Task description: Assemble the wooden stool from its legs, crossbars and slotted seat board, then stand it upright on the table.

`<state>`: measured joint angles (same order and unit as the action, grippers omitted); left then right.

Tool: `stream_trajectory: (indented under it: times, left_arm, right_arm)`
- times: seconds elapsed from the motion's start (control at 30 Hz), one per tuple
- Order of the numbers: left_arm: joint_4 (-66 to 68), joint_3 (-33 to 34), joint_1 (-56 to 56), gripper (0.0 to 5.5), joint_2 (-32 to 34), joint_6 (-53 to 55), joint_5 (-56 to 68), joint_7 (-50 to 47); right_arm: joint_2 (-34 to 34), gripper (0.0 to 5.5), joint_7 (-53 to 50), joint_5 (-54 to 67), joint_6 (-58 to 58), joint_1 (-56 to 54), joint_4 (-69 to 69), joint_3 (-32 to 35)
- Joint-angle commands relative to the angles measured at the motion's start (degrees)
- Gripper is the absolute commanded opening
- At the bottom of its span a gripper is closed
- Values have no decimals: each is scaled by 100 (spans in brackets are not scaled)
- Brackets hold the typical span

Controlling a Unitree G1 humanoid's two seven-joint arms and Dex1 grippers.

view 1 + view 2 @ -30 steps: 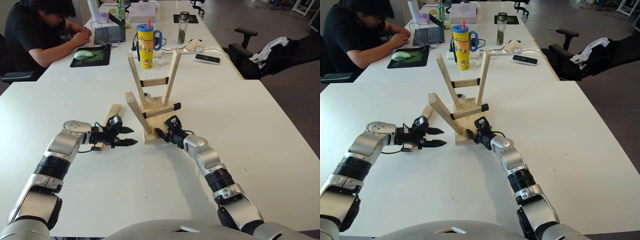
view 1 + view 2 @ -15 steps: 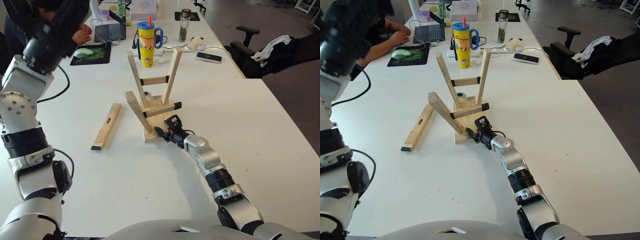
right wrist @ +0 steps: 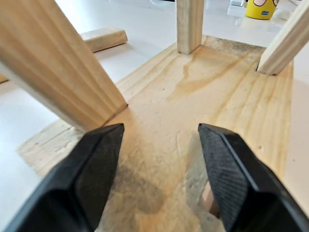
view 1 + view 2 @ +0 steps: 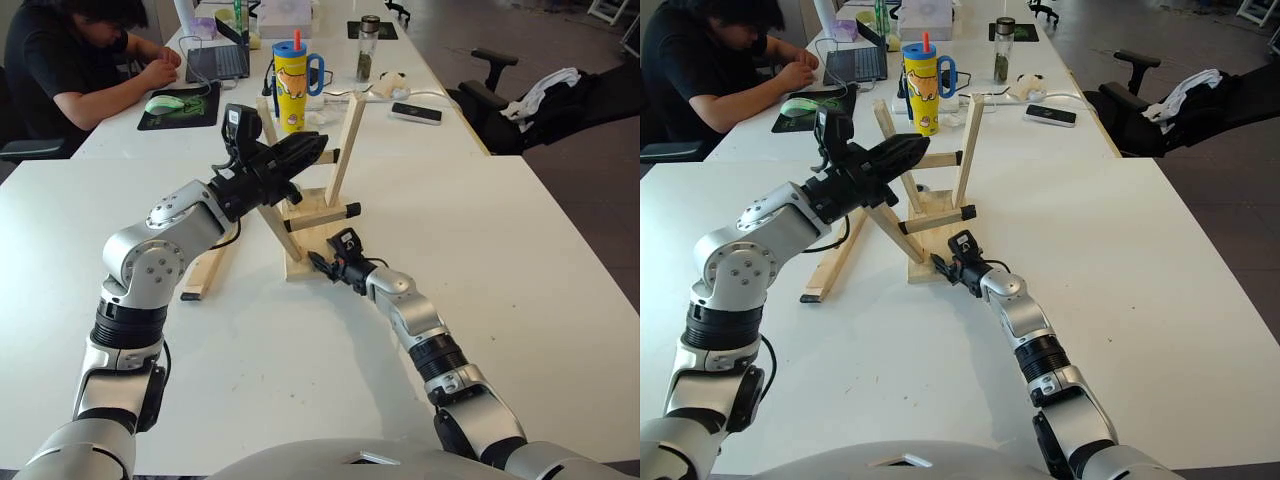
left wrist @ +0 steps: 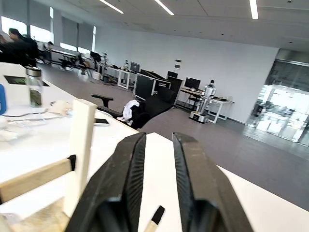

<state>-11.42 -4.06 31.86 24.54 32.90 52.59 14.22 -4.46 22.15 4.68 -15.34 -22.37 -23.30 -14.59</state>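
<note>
The stool sits upside down and half built on the white table. Its pale seat board [image 3: 212, 87] lies flat. Two legs [image 4: 345, 145] stand nearly upright from its far side, joined about halfway up by a short crossbar [image 4: 945, 159]. A third leg [image 4: 282, 235] rises from the near left corner, leaning outward to the left. A second crossbar [image 4: 325, 216] with a dark end runs low across. One slotted loose leg [image 4: 830, 265] lies flat on the table left of the board, apart from it.
</note>
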Motion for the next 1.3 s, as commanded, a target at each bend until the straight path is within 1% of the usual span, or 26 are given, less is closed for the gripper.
stream_trajectory:
  times: [0.03,0.17,0.27,0.33,0.4,0.43,0.47,0.5,0.53,0.6,0.7,0.77,0.9,0.97,1.03,1.17,1.3]
  left_arm:
    - [283,654,432,40,-426,-230,-63,-274]
    - [31,1336,1074,40,-322,-457,-24,-309]
    - [81,1589,1208,40,-184,-474,-231,-343]
    - [420,1772,914,68,-36,-585,-661,-466]
    - [718,1740,383,95,178,-645,-1244,-500]
    - [838,1795,142,115,178,-681,-1404,-531]
    - [955,1703,-135,133,262,-797,-1728,-465]
    - [1107,1793,-447,150,205,-912,-1860,-459]
    - [1220,1742,-761,166,240,-1060,-2121,-385]
    - [1372,1852,-1158,195,136,-1204,-2255,-320]
    - [1545,1689,-1451,246,156,-1260,-2580,-98]
    - [1600,1529,-1638,273,217,-1142,-2768,42]
    - [1542,1359,-2006,273,187,-1015,-3075,128]
    - [1438,1294,-2140,273,165,-844,-3102,198]
    - [1386,1187,-2201,273,199,-709,-3228,243]
    - [1496,996,-2149,273,244,-264,-3339,436]
    - [1539,808,-2089,273,310,54,-3542,540]
  right_arm:
    - [-118,284,-3,-274,-550,469,-640,-145]
    - [-122,284,27,-282,-518,407,-711,-141]
    - [-116,284,-7,-262,-476,432,-648,-105]
    - [-110,284,20,-241,-255,468,-532,-92]
    - [-154,284,20,-241,88,542,-289,-56]
    - [-194,284,17,-240,253,593,-124,-23]
    - [-220,284,42,-185,381,655,75,43]
    - [-279,284,54,-196,573,728,326,69]
    - [-334,284,65,-210,682,775,534,89]
    - [-459,284,111,-267,863,847,878,82]
    - [-728,284,205,-416,764,1013,1361,51]
    - [-881,284,311,-316,617,1159,1776,174]
    - [-1086,284,365,-68,387,1297,2288,608]
    - [-1063,284,333,224,128,1253,2256,943]
    - [-1098,284,282,294,-27,1169,2023,1120]
    - [-1161,284,329,15,-191,1037,1391,871]
    - [-1047,284,364,-141,-147,1083,1190,594]
